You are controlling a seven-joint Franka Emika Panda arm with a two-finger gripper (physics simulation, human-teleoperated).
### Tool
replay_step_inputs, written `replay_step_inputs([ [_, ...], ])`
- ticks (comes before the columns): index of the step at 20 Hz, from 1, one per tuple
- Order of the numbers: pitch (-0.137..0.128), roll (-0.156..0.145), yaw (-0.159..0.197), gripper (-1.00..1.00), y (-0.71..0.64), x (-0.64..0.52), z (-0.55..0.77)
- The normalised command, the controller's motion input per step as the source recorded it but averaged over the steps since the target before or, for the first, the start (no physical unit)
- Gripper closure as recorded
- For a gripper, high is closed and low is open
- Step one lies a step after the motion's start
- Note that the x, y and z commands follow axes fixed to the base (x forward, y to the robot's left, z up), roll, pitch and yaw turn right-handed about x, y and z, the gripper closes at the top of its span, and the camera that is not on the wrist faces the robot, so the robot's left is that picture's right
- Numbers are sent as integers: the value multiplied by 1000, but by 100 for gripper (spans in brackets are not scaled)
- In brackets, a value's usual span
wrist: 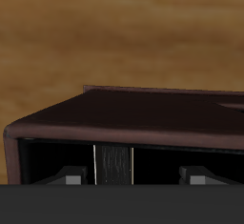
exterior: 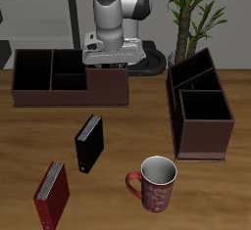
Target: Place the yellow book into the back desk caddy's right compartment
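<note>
Red book [exterior: 51,195] sits nearest. Jaws spread wide, empty, over back caddy [exterior: 69,97]. Yellow book [wrist: 112,164] likely light, stiff, slick: pinch across covers.

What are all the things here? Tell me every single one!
back desk caddy: one, dark maroon, black inside, at the table's back.
yellow book: one, greyish with pale edges, upright inside that caddy.
right caddy: one, maroon, near the plant.
black book: one, black, mid-table.
red book: one, red, by the front edge.
mug: one, red patterned, by the front edge.
plant: one, green, behind the table.
table: one, brown wood.
robot arm: one, white, above the back desk caddy.
gripper: one, open, not touching the book.
</note>
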Motion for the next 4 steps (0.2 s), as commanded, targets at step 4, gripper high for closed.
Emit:
replay_step_inputs([
  [4, -10, -3, 1, -100, 1, 21, 63],
])
